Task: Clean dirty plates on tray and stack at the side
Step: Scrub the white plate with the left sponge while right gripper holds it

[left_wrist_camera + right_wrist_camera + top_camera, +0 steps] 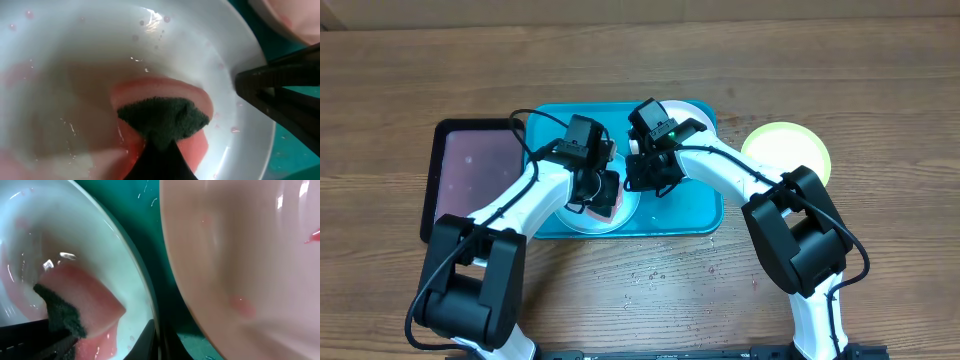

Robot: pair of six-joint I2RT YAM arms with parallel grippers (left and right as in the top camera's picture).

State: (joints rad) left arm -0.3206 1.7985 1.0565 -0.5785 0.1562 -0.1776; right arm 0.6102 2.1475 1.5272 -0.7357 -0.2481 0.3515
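Note:
On the teal tray [705, 215] lies a light blue plate [610, 222], wet and smeared pink. My left gripper [603, 195] is shut on a pink sponge [165, 117] with a dark green scrub face, which presses into the plate [75, 60]. My right gripper [160, 340] is shut on the rim of that same plate [30, 230], at its right edge [645, 185]. A white plate [240, 255] with red spots lies beside it on the tray. The yellow-green plate [785, 150] rests on the bare tabletop to the right of the tray.
A black-rimmed tray [470, 170] with a pinkish inside sits against the teal tray's left side. Small drops of water dot the wood [650, 275] in front of the tray.

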